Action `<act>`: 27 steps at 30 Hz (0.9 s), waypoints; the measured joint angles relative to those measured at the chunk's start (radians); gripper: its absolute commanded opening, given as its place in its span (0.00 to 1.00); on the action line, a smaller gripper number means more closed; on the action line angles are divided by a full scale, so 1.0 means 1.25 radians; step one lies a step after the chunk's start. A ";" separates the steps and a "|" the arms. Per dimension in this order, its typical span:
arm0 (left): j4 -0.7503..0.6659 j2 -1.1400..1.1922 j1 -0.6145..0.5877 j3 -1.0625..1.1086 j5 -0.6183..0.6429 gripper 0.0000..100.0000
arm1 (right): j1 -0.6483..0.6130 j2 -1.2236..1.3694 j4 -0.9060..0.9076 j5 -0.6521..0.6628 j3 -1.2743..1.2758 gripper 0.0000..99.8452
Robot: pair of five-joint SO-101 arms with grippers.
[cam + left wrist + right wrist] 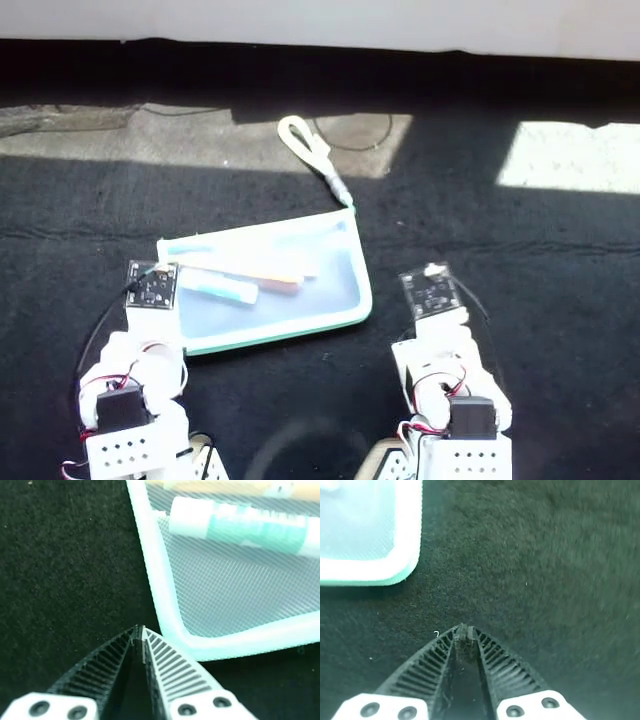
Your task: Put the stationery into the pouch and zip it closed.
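The mesh pouch (pixel 290 290) with a mint-green rim lies flat on the black cloth between the two arms. Inside it I see a white and teal tube (pixel 222 291) and an orange pen (pixel 262 274). The tube (pixel 240 525) and the mesh pouch (pixel 235 590) also show in the left wrist view. A looped white strap (pixel 305 143) runs from the pouch's far right corner. My left gripper (pixel 138 630) is shut and empty over the cloth at the pouch's near left corner. My right gripper (pixel 464 630) is shut and empty, off the pouch's (pixel 370 535) near right corner.
The black cloth (pixel 520 260) covers the table, with sunlit patches at the back left and back right. A thin cable (pixel 370 135) lies near the strap. A dark band and a pale wall (pixel 320 20) close off the far side.
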 measured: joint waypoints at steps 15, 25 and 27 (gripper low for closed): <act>0.004 0.000 0.000 0.000 0.002 0.01 | 0.000 0.000 0.005 -0.233 0.002 0.01; 0.004 0.000 0.083 0.000 0.009 0.01 | 0.000 0.000 0.005 -0.233 0.002 0.01; 0.004 0.000 0.098 0.000 0.009 0.01 | 0.000 0.000 0.005 -0.233 0.002 0.01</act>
